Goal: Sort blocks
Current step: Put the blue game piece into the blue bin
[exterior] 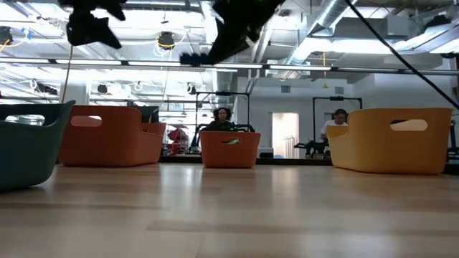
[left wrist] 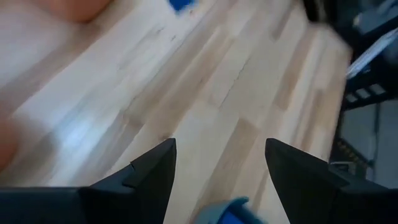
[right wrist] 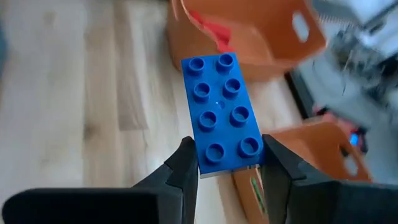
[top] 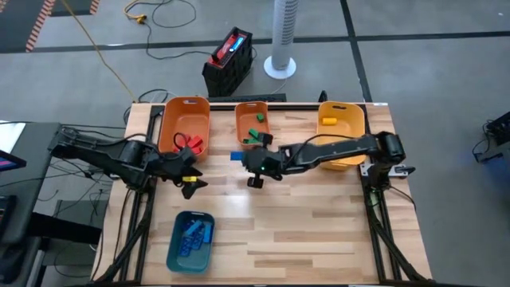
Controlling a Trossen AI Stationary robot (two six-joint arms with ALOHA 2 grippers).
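Note:
My right gripper (top: 253, 163) hangs over the middle of the table, shut on a blue eight-stud brick (right wrist: 221, 115), which also shows in the high view (top: 237, 156) and the low view (exterior: 192, 57). My left gripper (left wrist: 221, 165) is open and holds nothing; it hovers left of centre (top: 190, 177), above bare wood. Red blocks (top: 190, 143) lie in the large orange bin (top: 185, 119), green blocks (top: 256, 135) in the small orange bin (top: 253, 119), a yellow block (top: 327, 121) in the yellow bin (top: 344, 127), and blue blocks (top: 191, 233) in the teal bin (top: 190, 241). My right gripper pinches the blue brick between its two fingers, one finger (right wrist: 186, 165) on each long side, at the short end nearest the wrist (right wrist: 229, 158). The brick lies studs up and roughly level. It sticks out ahead of the fingers toward the table's left, lifted clear of the table.
The three bins along the far edge and the teal bin near the front left edge bound the bare wood in the table's middle and right front. The two grippers hover close together. People sit in the room behind (exterior: 222, 118).

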